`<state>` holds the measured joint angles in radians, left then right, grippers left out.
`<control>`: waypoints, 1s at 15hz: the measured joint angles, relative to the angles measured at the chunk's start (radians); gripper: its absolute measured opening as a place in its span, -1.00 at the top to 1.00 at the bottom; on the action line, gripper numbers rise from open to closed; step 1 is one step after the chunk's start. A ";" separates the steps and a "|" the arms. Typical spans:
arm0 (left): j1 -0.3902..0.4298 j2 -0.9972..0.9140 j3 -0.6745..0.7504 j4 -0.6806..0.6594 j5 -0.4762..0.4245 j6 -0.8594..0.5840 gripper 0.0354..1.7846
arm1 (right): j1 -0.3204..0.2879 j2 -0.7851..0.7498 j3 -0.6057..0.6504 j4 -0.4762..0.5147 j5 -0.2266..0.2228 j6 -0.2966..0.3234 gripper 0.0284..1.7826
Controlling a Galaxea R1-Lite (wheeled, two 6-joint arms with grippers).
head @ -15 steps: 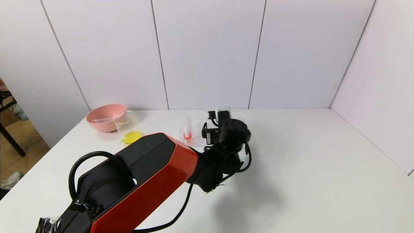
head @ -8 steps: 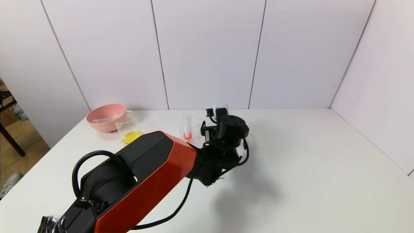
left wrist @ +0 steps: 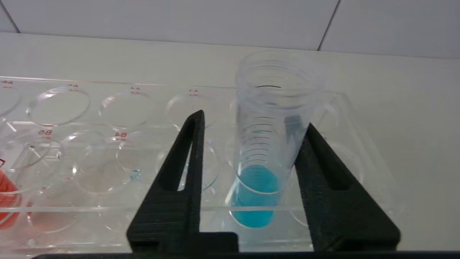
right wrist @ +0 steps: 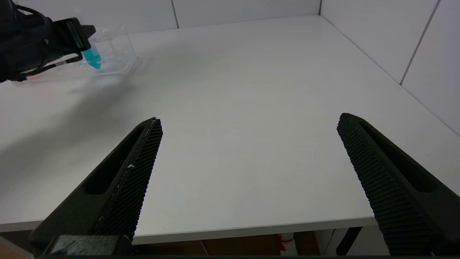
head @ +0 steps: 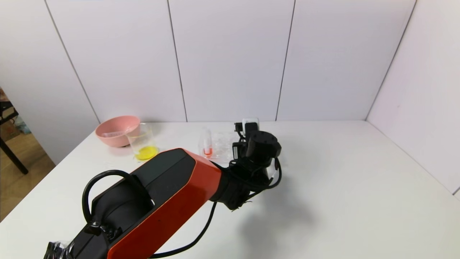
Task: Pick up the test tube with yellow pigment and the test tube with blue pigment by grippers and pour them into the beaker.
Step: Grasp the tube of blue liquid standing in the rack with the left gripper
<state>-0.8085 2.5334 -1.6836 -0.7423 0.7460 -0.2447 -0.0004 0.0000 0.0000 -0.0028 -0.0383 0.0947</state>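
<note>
- Far left on the white desk sits a pink bowl; just beside it is the beaker, yellow liquid pooled at its bottom.
- Next comes the clear tube rack, holding a tube of orange-red liquid at its left end.
- The left gripper is at the rack's right end, its jaws straddling the test tube with blue pigment; one finger touches it, the other stands apart.
- The right gripper hangs near the desk's front edge, jaws spread wide, holding nothing.
</note>
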 joint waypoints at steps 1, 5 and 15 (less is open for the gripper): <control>0.000 0.000 0.000 0.000 -0.002 0.000 0.36 | 0.000 0.000 0.000 0.000 0.000 0.000 -0.99; 0.000 0.000 -0.001 0.002 0.000 0.000 0.52 | 0.000 0.000 0.000 0.000 0.000 0.000 -0.99; 0.002 -0.002 0.000 0.005 0.004 0.001 0.52 | 0.000 0.000 0.000 0.000 0.000 0.000 -0.99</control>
<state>-0.8068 2.5315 -1.6836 -0.7374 0.7500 -0.2438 -0.0004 0.0000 0.0000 -0.0028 -0.0383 0.0947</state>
